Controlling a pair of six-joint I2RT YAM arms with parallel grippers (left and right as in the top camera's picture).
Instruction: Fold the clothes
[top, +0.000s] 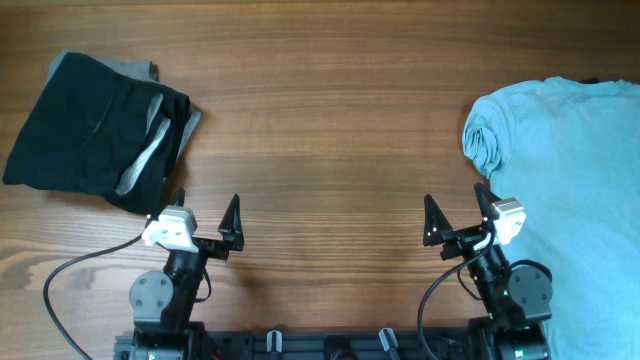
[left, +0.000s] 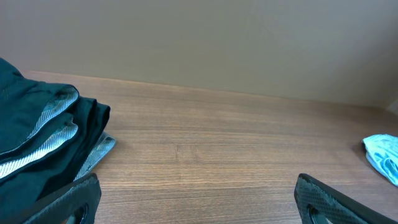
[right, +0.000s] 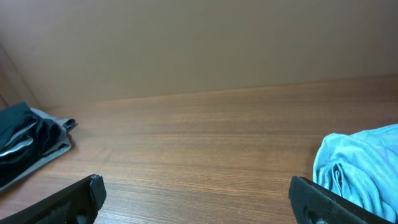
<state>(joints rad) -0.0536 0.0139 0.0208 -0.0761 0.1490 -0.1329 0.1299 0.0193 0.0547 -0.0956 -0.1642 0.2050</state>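
The pale aqua T-shirt (top: 570, 170) lies crumpled at the table's right side, one rolled edge toward the middle. A pile of black garments with grey lining (top: 95, 130) sits at the far left. My left gripper (top: 207, 205) stands open near the front, just right of the black pile's near corner, holding nothing. My right gripper (top: 455, 200) is open too, its right finger close to the T-shirt's left edge. The left wrist view shows the black pile (left: 37, 143) at left and bare wood between the fingers (left: 68, 199). In the right wrist view the T-shirt (right: 360, 168) lies at right.
The wooden table (top: 330, 120) runs between the two piles. A black cable (top: 60, 290) loops at the front left beside the left arm's base (top: 160, 295). The right arm's base (top: 515, 290) sits at the front, next to the T-shirt. A plain wall (right: 199, 43) backs the table.
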